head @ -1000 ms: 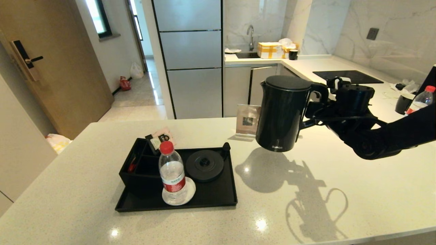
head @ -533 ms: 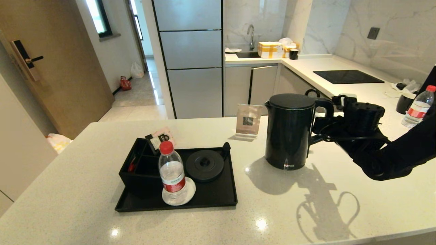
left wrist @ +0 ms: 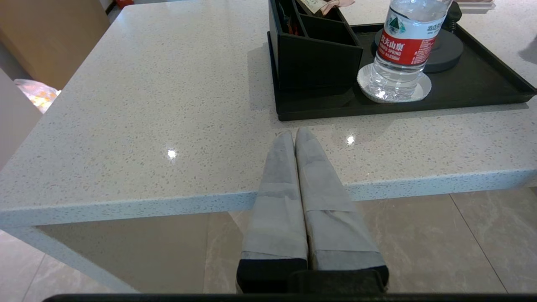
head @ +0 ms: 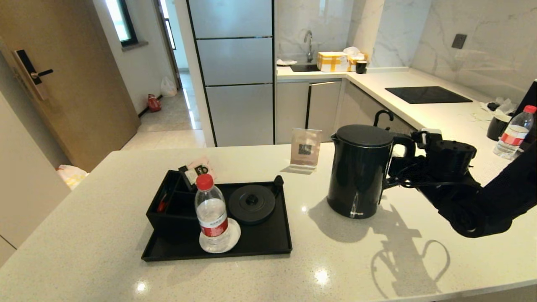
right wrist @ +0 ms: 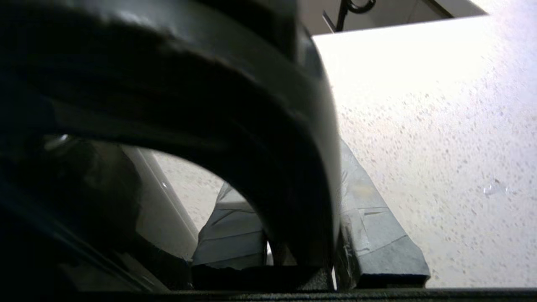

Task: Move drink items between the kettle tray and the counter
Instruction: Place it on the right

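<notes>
Our kettle (head: 360, 172) now stands on the bench (head: 377, 260), well right of the tray (head: 268, 245). Our right end effector (head: 397, 165) is clamped on its handle; letting go is left. Our left end effector (left wrist: 293, 138), fingers together, waits by the bench edge.

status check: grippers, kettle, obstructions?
Right gripper shut on kettle handle. Kettle upright on counter, off tray. Left gripper shut, parked.

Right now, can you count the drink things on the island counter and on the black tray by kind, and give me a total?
Kettle: 1, on the counter, held by the right pincer
Water bottle: 1, on the tray
Kettle base: 1, on the tray
Total: 3
</notes>
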Controlling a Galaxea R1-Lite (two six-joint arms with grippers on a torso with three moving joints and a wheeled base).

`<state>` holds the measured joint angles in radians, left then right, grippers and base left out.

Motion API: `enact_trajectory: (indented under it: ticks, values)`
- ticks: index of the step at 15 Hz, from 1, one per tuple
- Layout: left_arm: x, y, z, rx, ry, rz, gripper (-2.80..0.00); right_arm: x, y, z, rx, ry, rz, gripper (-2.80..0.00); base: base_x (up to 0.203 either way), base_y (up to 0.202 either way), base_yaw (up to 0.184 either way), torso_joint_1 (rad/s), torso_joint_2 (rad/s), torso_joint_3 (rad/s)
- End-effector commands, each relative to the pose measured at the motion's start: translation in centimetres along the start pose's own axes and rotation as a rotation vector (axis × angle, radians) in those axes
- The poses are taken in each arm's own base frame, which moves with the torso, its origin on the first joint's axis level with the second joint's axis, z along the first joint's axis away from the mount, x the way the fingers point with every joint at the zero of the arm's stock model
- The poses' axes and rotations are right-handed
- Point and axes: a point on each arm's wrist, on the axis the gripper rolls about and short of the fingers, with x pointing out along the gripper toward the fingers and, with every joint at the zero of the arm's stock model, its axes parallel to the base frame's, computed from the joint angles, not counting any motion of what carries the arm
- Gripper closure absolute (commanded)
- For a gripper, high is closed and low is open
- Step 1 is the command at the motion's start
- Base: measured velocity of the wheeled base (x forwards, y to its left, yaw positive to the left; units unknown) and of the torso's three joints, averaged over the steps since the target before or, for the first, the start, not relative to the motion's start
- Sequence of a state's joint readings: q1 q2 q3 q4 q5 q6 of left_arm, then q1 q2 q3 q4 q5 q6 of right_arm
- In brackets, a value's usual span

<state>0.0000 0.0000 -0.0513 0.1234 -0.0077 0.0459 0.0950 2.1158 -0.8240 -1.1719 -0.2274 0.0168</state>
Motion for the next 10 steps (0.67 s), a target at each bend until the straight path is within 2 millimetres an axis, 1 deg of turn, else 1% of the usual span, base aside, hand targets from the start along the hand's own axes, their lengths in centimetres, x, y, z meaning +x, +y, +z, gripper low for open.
enact_trajectory:
  ticks: [1,5,6,10]
  values:
    - [0.0,0.0,0.0,0.0,0.0,0.0,0.0,0.2,-0.2,-0.6,-0.005,0.016,-0.006,0.0,0.0,0.0,0.0,0.0,0.0,0.0]
    - [0.0,0.0,0.0,0.0,0.0,0.001,0.0,0.2,-0.2,-0.6,-0.006,0.017,-0.007,0.0,0.0,0.0,0.0,0.0,0.0,0.0]
    - [0.0,0.0,0.0,0.0,0.0,0.002,0.0,0.7,-0.9,-0.9,-0.01,0.026,-0.027,-2.8,0.0,0.0,0.0,0.0,0.0,0.0]
    - [0.0,0.0,0.0,0.0,0.0,0.002,0.0,0.8,-1.3,-1.0,-0.009,0.029,-0.035,-2.8,0.0,0.0,0.0,0.0,0.0,0.0]
